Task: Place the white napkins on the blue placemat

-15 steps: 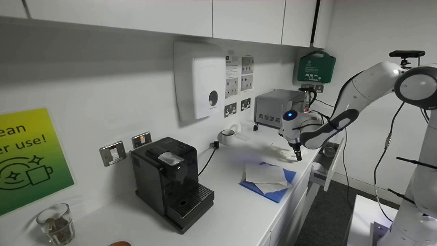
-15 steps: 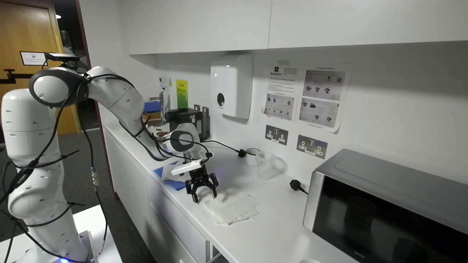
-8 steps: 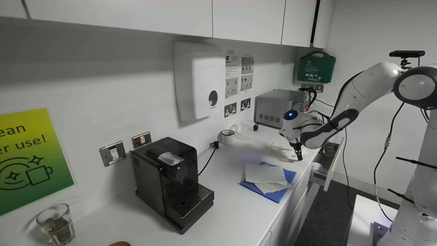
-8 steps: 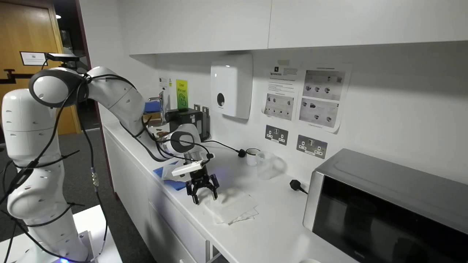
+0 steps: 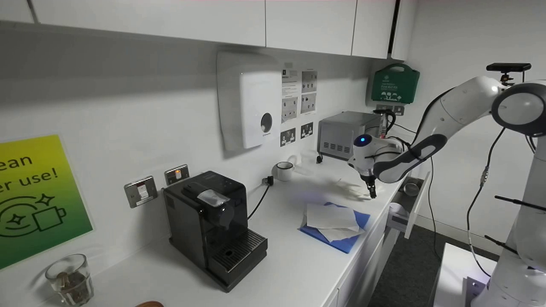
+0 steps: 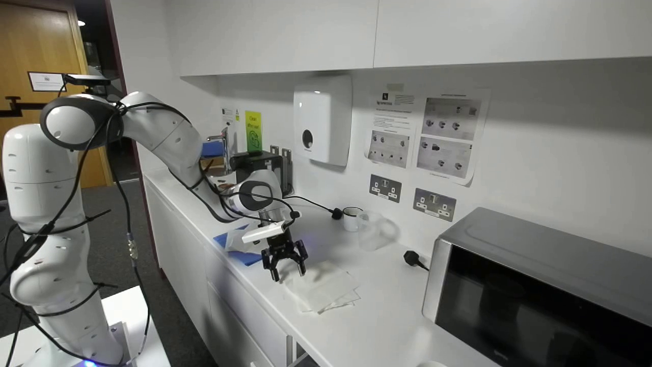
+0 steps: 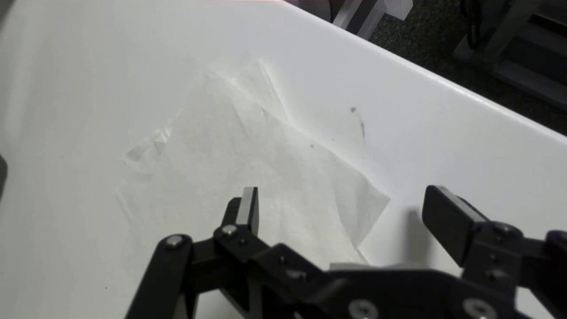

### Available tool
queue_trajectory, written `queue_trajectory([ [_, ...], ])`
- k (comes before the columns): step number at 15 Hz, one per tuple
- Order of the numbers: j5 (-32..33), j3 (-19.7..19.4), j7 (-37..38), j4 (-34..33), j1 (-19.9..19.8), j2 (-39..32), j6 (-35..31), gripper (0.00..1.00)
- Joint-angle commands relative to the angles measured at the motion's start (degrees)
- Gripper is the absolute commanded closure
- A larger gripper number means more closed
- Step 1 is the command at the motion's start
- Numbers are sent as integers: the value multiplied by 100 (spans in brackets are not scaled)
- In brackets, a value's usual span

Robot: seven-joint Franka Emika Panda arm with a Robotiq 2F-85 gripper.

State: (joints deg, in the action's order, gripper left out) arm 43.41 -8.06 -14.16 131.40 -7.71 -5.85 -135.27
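Note:
Several thin white napkins (image 6: 331,293) lie in a loose, overlapping pile on the white counter near its front edge. Spread beneath my fingers, the same napkins (image 7: 221,150) fill the middle of the wrist view, one corner pointing between the jaws. My gripper (image 6: 289,276) hangs just over the pile's near side, pointing down and open, with nothing held. In the wrist view, the gripper (image 7: 343,192) has its fingers wide apart. Further along the counter is the blue placemat (image 5: 346,244), with other white napkins (image 5: 332,218) lying on it, slightly askew.
A black coffee machine (image 5: 213,230) stands beyond the placemat. Against the wall are a white mug (image 6: 352,219) and a see-through jug (image 6: 372,232). A microwave (image 6: 509,290) sits past the napkin pile. Under the counter edge a drawer (image 5: 418,207) stands pulled out.
After dipping very slightly, my gripper has risen a little above the napkin pile. Its jaws remain apart; the napkins and placemat have not moved.

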Motion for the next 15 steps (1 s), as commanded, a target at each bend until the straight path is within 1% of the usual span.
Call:
queue_trajectory([
  [1,-92,-24,-351,-158,-78,-38,-91,0],
  [11,-14,-34,-414,-192,-88,-97,-160,0],
  [15,105,-34,-311,-221,-63,-164,-98,0],
])
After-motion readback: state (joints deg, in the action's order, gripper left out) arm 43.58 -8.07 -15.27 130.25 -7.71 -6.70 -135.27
